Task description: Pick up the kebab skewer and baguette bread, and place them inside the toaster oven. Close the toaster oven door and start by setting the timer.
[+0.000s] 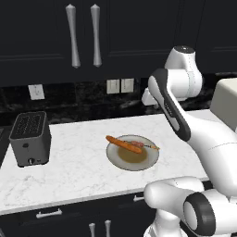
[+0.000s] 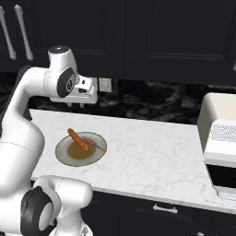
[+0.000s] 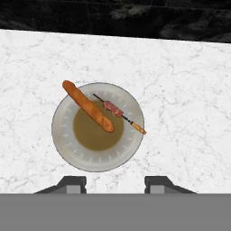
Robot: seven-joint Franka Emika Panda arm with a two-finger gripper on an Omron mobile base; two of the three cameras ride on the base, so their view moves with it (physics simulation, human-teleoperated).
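**Op:** From my seat, closest to the hand camera are the fingers (image 3: 115,182). They're spread wide, nothing between them, hovering above the near rim of the plate (image 3: 67,149).

**Spotter:** And the food?

**Op:** Both pieces are on that plate. The baguette bread (image 3: 88,106) lies diagonally, one tapered end poking past the rim, the other over the brown centre. The kebab skewer (image 3: 118,113) lies just beside it on the far side, meat chunks mid-stick, yellowish tip out over the rim. Whether the two touch, I can't tell.

**Spotter:** What's around it?

**Op:** White marble surface (image 1: 74,166) under everything. On the left base view a small dark-grey toaster (image 1: 30,139) stands well apart to the plate's left.

**Spotter:** The oven?

**Op:** The toaster oven (image 2: 220,143) is far off to the right on the right base view, cream body, dark front. Behind it all, black backsplash and dark cabinets (image 1: 115,32).
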